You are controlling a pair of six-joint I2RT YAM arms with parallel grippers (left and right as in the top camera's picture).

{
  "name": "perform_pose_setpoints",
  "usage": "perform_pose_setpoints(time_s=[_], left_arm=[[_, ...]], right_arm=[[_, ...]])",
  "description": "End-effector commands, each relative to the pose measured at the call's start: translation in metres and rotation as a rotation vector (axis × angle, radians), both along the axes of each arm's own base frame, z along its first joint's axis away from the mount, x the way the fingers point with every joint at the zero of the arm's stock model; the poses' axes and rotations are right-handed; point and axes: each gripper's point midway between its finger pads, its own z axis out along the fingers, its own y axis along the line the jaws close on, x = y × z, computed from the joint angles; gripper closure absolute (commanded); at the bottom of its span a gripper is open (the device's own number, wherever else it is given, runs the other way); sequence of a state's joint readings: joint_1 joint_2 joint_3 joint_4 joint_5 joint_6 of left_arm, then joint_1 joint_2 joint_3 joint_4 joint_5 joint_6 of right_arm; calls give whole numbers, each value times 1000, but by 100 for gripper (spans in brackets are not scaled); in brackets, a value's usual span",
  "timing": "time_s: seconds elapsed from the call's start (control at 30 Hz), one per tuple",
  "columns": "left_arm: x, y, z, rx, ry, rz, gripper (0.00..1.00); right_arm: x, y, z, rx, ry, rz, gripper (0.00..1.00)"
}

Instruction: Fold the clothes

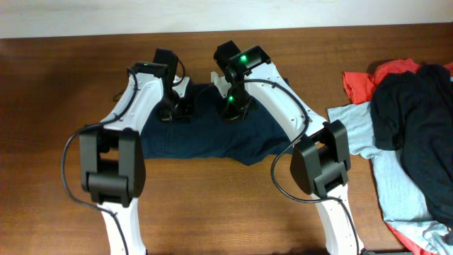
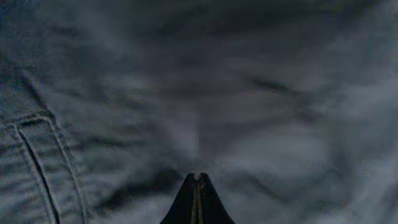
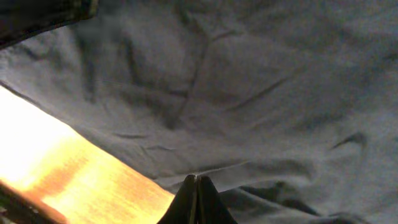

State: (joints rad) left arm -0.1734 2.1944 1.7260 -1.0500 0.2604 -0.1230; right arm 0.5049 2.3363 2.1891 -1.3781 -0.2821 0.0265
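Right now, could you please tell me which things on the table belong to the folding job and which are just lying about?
Belongs to the job:
navy shorts
left gripper and right gripper, both shut, down at the shorts

Just lying about:
light blue T-shirt
red garment
dark garment lying over those two

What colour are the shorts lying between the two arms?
Dark navy blue shorts, plain; clearest in the overhead view.

Overhead top-down, wrist views close on shorts (image 2: pixel 249 93)
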Motion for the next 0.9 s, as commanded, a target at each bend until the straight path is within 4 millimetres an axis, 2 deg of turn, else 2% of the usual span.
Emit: perform_pose_setpoints(time_s=[0.0, 0.2, 0.33, 0.53, 0.63, 0.73, 0.8, 0.87], left_arm=[[5, 25, -16, 52, 33, 93, 100], [3, 47, -34, 59, 86, 145, 100], [2, 52, -42, 61, 106, 158, 100], [2, 53, -45, 61, 107, 159, 100], [2, 53, -45, 61, 107, 159, 100], [2, 53, -45, 61, 107, 158, 100], [2, 53, -45, 61, 107, 158, 100], [2, 53, -45, 61, 107, 159, 100]], right_arm=[[-4, 9, 13, 69, 14, -12, 96], [-1, 12, -5, 76, 22, -54, 96], [-2, 18, -32, 109, 32, -60, 96], [-26, 18, -84, 151, 109, -72, 96], [-33, 14, -99, 143, 122, -74, 96], [-34, 14, -94, 140, 129, -76, 96], [-30, 16, -79, 142, 124, -74, 96], [-23, 19, -56, 149, 106, -65, 96]])
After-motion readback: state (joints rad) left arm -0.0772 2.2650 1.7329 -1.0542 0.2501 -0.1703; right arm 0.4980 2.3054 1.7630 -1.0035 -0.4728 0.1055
